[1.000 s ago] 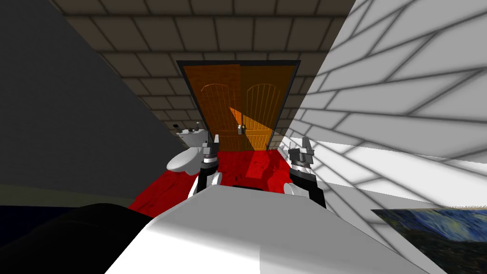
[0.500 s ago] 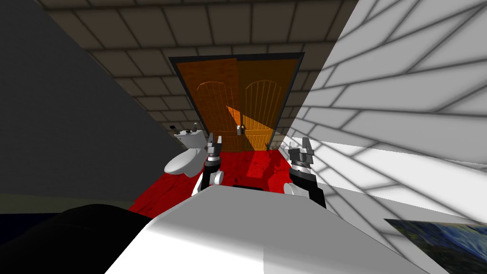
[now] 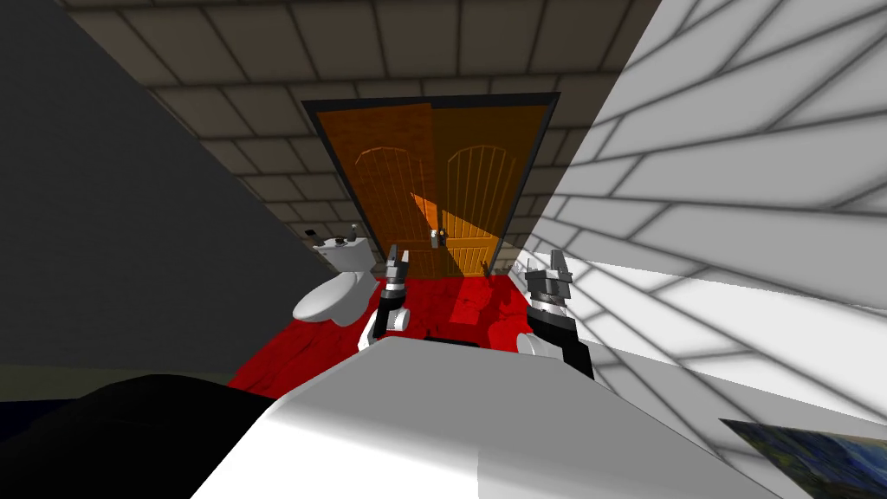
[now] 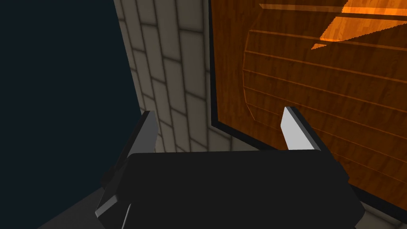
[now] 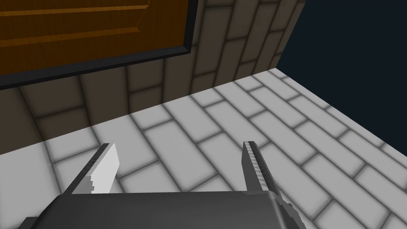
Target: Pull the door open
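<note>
An orange wooden double door [image 3: 433, 182] in a dark frame stands at the end of the room, with small handles [image 3: 438, 236] where the two leaves meet. My left gripper [image 3: 397, 257] is open, well short of the door and left of the handles. In the left wrist view its fingers [image 4: 293, 128] stand apart before the door panel [image 4: 318, 79] and its dark frame. My right gripper [image 3: 554, 264] is open too, near the right wall. In the right wrist view, the right gripper [image 5: 179, 163] faces white bricks below a door corner [image 5: 79, 28].
A white toilet [image 3: 333, 290] stands on the left, close beside my left arm. The floor [image 3: 459, 303] up to the door is red. A white brick wall [image 3: 736, 217] runs close along the right, with a painting [image 3: 814, 455] on it.
I have moved a little closer to the door. My left gripper has shifted right, toward the door's middle, and turned. The right arm has kept its pose.
</note>
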Motion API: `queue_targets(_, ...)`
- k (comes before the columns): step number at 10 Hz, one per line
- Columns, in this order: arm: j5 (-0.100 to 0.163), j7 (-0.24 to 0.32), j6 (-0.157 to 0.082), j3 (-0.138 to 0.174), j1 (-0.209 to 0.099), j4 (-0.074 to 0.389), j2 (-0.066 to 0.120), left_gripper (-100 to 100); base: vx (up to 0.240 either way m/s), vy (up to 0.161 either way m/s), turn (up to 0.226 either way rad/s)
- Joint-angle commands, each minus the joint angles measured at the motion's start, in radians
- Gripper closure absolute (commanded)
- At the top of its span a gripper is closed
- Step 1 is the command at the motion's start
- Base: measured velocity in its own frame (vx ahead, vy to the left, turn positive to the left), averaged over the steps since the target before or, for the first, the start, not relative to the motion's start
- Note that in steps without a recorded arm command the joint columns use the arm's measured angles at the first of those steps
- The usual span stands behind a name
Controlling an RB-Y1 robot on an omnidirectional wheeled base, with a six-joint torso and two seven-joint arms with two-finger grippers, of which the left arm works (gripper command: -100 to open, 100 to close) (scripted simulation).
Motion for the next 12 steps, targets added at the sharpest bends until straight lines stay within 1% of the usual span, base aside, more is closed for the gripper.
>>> queue_targets(1,0.009,-0.003,0.005,0.001,-0.029,0.050,0.007,-100,0.090,0.005,0.010)
queue_targets(2,0.015,-0.004,0.006,0.003,-0.048,0.076,0.012,-100,0.105,-0.003,0.010)
queue_targets(3,0.015,-0.004,0.006,0.003,-0.048,0.084,0.012,-100,0.068,-0.010,0.002)
queue_targets(7,0.042,-0.008,0.014,0.012,-0.128,0.218,0.033,-100,0.077,-0.012,0.012)
queue_targets(9,0.056,-0.010,0.018,0.016,-0.170,0.298,0.043,-100,0.106,-0.017,0.013)
queue_targets(10,0.063,-0.011,0.020,0.019,-0.192,0.325,0.048,-100,0.102,-0.011,0.016)
queue_targets(11,0.063,-0.011,0.020,0.019,-0.192,0.338,0.048,-100,0.063,-0.009,0.002)
queue_targets(12,0.070,-0.012,0.022,0.021,-0.214,0.366,0.053,-100,0.057,-0.001,0.009)
